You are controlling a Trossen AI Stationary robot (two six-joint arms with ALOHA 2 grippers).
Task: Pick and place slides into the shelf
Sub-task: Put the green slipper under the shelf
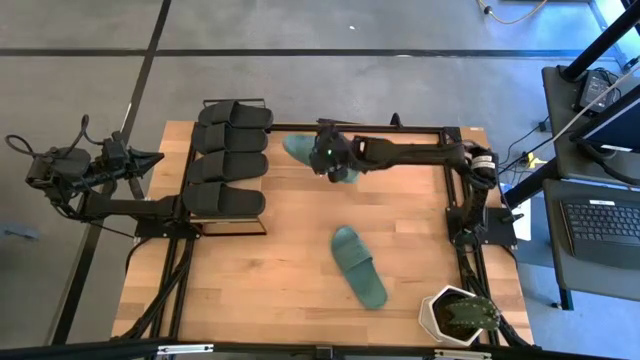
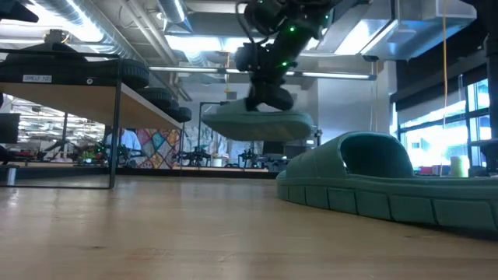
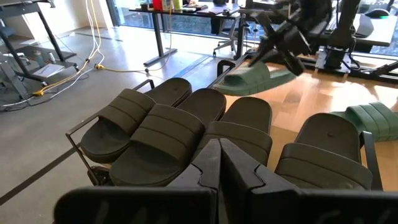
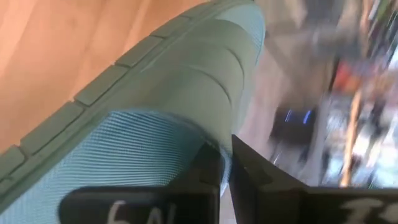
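Observation:
One teal slide hangs lifted above the table's far middle, held by my right gripper, which is shut on it; the low view shows it clear of the table. The second teal slide lies sole down on the table's near right part. Several black slides lie side by side on the shelf at the table's left. My left gripper hovers shut, left of the shelf and off the table's left edge, touching nothing. My right gripper pinches the teal slide's wide strap between its two fingers, one finger under the strap over the ribbed footbed. It comes from above, slanting from the table's right. The slide is lifted clear and sits about level below the fingers.
A white pot with a green plant stands at the table's near right corner. Black frame rails run along the right edge. Bare wood stretches between the shelf and the lying teal slide.

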